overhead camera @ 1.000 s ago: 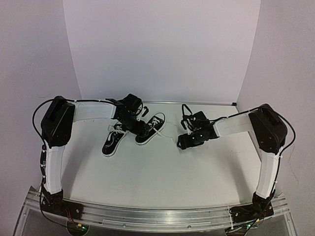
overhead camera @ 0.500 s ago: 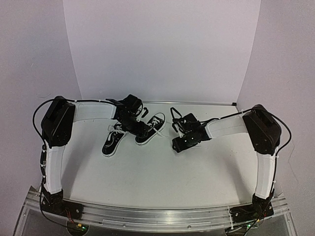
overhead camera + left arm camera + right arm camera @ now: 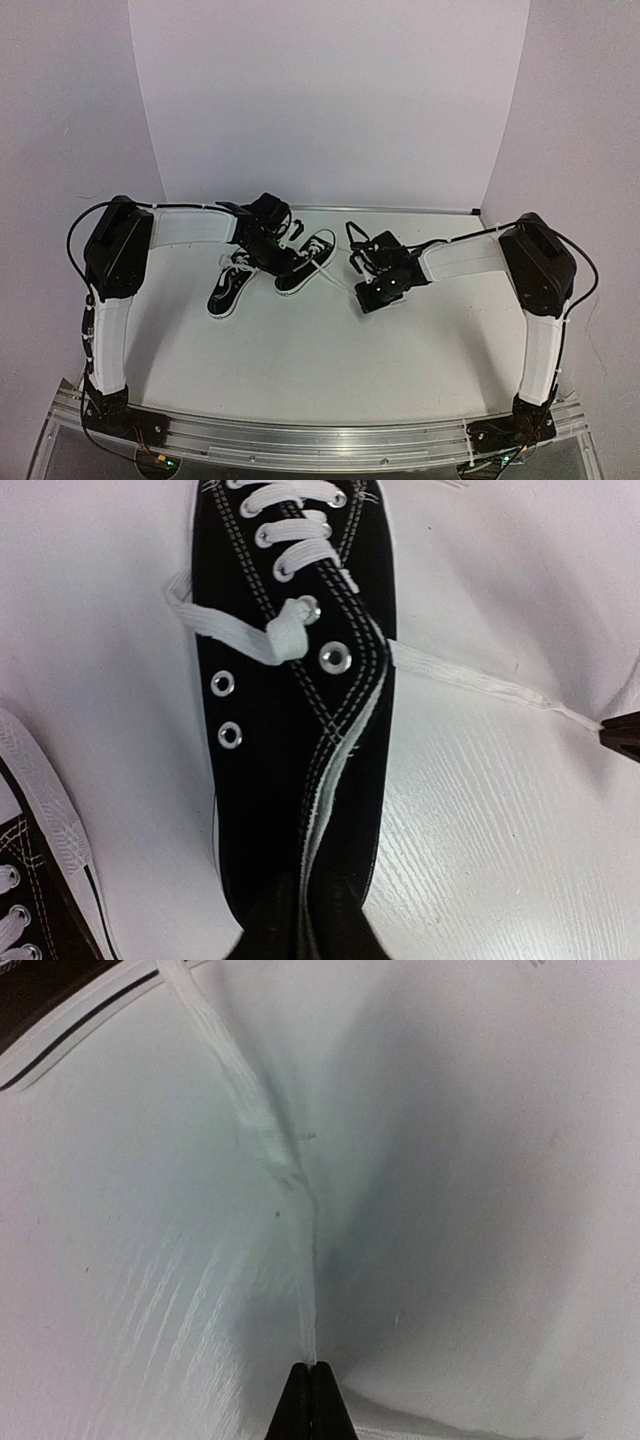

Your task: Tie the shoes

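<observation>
White worktop point(image 3: 330, 350), back-left: shoes point(image 3: 228, 288), 1 pr., blk canvas.
Gripped shoe point(image 3: 290, 730): untied, judged light; upper soft, collapsible, rubber sole stiffer; heel collar pinched in left gripper point(image 3: 298, 925) jaws. Lace point(image 3: 250, 1100): flat woven, limp, prob. slippery; best taken nr free end, where it is nipped by right gripper point(image 3: 315, 1385) jaws, fully closed. Metal eyelets point(image 3: 335, 658), sm., round.

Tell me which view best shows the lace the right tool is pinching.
Right wrist: the lace runs straight into the shut right tool. Left wrist shows it leaving the shoe; top view barely resolves it.
</observation>
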Robot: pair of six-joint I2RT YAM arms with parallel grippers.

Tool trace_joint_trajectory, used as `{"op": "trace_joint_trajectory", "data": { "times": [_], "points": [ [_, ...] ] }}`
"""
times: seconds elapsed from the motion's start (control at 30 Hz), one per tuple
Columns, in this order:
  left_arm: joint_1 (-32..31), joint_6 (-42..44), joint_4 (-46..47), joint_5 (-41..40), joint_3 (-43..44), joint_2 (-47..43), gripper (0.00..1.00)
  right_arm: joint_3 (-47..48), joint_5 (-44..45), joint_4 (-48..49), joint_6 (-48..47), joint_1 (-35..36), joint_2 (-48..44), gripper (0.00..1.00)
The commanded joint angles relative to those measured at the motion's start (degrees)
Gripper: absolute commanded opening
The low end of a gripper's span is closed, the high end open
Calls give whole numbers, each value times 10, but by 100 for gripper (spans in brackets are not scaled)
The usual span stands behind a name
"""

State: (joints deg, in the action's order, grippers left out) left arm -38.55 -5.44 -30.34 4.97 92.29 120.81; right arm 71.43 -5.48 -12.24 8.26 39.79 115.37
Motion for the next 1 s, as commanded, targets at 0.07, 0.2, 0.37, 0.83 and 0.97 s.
{"op": "trace_joint_trajectory", "data": {
  "times": [0.07, 0.2, 0.37, 0.83, 0.97],
  "points": [
    [-35, -10, 11, 10, -42, -60, 0, -7, -20, -26, 26, -1, -139, 0],
    [-54, -47, 34, 15, -94, -115, 0, -18, -1, -27, 44, -3, -209, 0],
    [-109, -70, 51, 10, -156, -181, 0, -45, -13, -34, 60, -7, -289, 0],
    [-295, -268, 155, -59, -280, -278, 0, -225, -130, -65, 127, -5, -455, 0],
    [-344, -258, 130, -96, -247, -218, 0, -269, -126, -70, 143, -5, -470, 0]
  ]
}}
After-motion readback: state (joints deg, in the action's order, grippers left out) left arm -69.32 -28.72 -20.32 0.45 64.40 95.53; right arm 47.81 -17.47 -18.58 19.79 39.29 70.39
